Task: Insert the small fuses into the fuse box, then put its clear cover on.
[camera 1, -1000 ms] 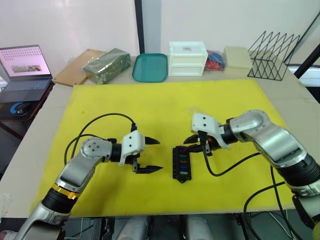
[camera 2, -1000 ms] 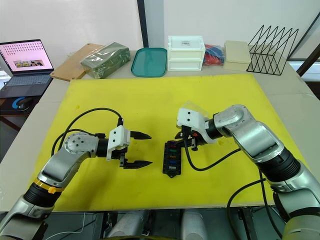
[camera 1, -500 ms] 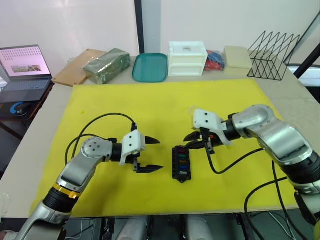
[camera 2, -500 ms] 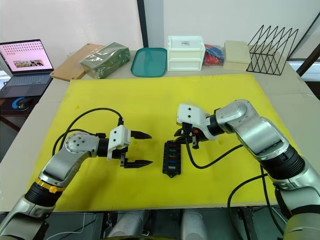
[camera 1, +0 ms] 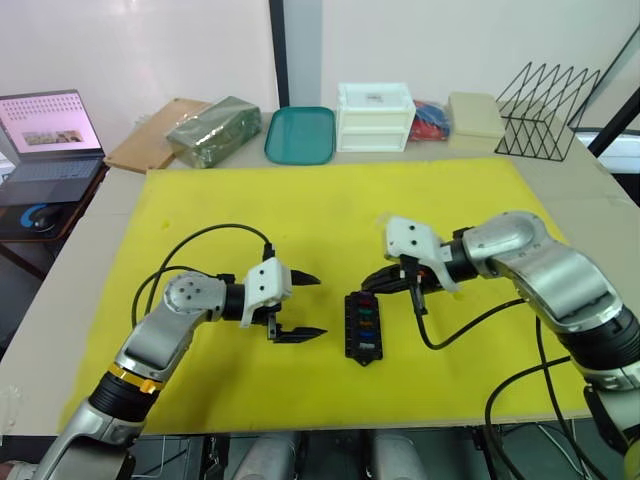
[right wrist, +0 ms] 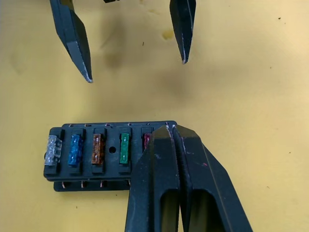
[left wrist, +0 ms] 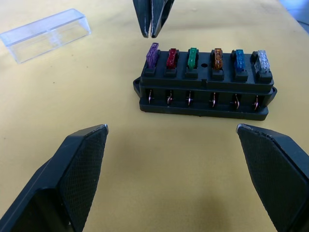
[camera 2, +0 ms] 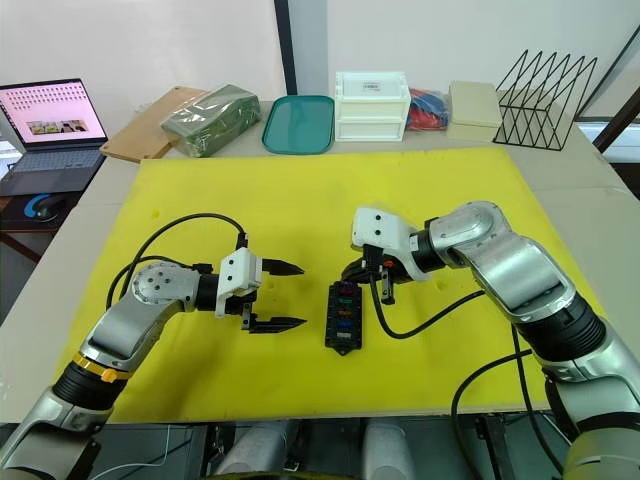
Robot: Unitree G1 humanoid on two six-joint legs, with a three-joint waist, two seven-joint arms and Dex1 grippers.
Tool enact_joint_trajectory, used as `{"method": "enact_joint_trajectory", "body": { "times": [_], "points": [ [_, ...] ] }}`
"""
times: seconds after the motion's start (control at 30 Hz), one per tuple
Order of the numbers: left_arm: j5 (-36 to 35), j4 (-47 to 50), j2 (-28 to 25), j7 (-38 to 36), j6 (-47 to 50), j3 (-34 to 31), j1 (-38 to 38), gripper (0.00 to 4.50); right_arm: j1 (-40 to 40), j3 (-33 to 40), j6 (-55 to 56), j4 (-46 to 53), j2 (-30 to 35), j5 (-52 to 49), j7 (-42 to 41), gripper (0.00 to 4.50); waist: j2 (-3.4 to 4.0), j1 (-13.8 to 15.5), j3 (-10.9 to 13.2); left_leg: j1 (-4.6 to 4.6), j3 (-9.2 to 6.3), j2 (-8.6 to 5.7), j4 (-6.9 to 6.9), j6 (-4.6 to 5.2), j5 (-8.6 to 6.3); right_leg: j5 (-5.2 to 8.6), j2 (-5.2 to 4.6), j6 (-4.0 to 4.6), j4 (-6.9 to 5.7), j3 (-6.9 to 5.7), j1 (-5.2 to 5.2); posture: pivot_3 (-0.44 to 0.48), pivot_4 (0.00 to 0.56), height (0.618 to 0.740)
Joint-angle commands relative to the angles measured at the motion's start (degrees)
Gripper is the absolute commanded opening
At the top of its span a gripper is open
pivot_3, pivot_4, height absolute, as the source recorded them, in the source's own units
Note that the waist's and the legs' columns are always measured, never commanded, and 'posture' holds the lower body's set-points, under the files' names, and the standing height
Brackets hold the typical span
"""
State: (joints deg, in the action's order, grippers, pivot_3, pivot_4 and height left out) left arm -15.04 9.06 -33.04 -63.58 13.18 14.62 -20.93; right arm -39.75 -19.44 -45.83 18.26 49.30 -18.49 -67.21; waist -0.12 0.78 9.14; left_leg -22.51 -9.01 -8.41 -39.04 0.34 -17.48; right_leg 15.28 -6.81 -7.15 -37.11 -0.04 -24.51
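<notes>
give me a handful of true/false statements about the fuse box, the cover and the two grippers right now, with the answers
1. Six small fuses sit in one row of the fuse box. True.
2. The clear cover is already on the fuse box. False: it lies on the yellow mat, apart from the box.
3. The left gripper is open. True: its fingers stand wide apart, holding nothing.
4. The right gripper is open around a fuse. False: its fingers are shut together, tips at the purple-fuse end of the box.
5. The fuse box rests in the teal tray. False: it sits on the mat between the grippers; the tray is at the back of the table.
</notes>
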Motion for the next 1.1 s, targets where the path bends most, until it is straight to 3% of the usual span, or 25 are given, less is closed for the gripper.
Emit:
{"method": "enact_joint_trajectory", "body": {
  "times": [0.03,1.1],
  "points": [
    [-0.28,1.07,0.22,0.05,-0.64,-0.5,-0.45,4.5,0.18,0.3,0.86,-0.31,-0.47,0.59,0.31,0.03,0.0,-0.04,0.0,0.0,0.0,0.0,0.0,0.0,0.0,0.0,0.0,0.0,0.0,0.0,0.0,0.0,0.15,0.74],
    [-0.29,1.83,0.83,1.44,-0.18,-0.45,-0.04,4.5,3.21,-5.79,4.0,-4.65,-1.58,7.37,-0.64,0.03,-0.02,0.02,-0.04,0.04,-0.01,0.0,-0.01,0.0,0.0,0.0,0.0,0.0,0.0,0.0,0.05,0.0,0.15,0.74]
  ]
}}
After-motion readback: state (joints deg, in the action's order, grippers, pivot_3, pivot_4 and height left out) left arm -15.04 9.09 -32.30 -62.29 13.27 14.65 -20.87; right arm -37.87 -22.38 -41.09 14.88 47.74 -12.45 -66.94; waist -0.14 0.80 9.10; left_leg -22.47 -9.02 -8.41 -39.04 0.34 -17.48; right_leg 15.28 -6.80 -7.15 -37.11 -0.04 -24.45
